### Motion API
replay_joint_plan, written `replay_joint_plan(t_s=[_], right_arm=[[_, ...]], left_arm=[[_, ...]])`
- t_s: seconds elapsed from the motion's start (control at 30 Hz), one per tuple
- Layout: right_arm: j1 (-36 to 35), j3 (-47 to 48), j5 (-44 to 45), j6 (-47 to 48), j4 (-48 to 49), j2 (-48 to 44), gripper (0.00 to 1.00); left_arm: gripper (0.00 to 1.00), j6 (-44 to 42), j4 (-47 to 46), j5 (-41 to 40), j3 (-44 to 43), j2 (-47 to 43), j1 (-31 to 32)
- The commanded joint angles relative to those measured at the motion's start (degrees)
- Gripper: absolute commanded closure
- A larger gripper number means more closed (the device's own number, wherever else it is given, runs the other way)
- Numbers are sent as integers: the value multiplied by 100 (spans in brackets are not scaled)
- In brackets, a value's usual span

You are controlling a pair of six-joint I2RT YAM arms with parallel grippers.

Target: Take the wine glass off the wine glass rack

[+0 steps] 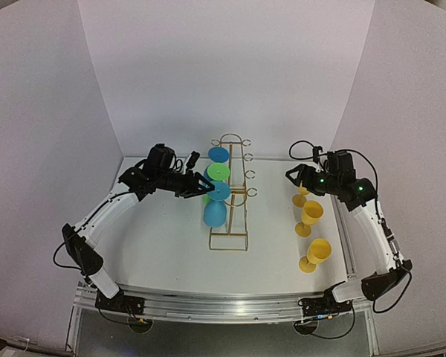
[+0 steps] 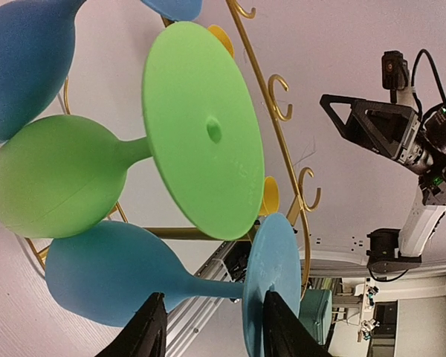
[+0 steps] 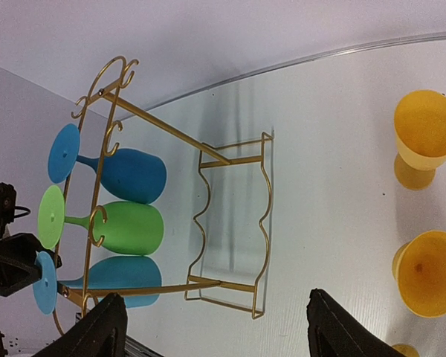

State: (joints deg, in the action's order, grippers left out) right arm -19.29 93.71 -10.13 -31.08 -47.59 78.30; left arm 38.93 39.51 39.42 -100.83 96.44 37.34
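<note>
The gold wire wine glass rack (image 1: 230,195) stands mid-table. Three glasses hang upside down on its left side: a blue one (image 1: 218,154) at the far end, a green one (image 1: 218,172) in the middle, and a light blue one (image 1: 215,212) nearest. My left gripper (image 1: 198,190) is open. In the left wrist view its fingers (image 2: 145,331) straddle the foot of the light blue glass (image 2: 104,271), without closing on it. My right gripper (image 1: 297,178) is open and empty to the right of the rack (image 3: 234,223).
Yellow glasses stand upright on the table on the right (image 1: 311,216), (image 1: 317,253), with one more partly hidden under the right gripper. Three show in the right wrist view (image 3: 425,137), (image 3: 429,271). White walls enclose the table. The rack's right loops (image 1: 250,175) hold nothing.
</note>
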Motion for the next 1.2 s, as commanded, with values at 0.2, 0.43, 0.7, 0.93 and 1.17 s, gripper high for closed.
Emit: replay_joint_plan(t_s=[0.2,0.43,0.7,0.93,1.17], right_arm=[[-30,77,-55,96,114,-148,23],[-24,90,-87,73,111,-140,23],[-29,140,-121,69,110,-96,24],[-24,163,-104,76,108,-105,24],[-23,201,-105,70,109,-105,25]], left_arm=[[61,-17,378,-166,-137,-240,-112],[61,-55,439,-170,-83,-342,-179],[72,-34,377,-71,-85,-334,-181],[94,-9,364,81,-125,-369,-192],[95,36,414,108,3,-465,-325]])
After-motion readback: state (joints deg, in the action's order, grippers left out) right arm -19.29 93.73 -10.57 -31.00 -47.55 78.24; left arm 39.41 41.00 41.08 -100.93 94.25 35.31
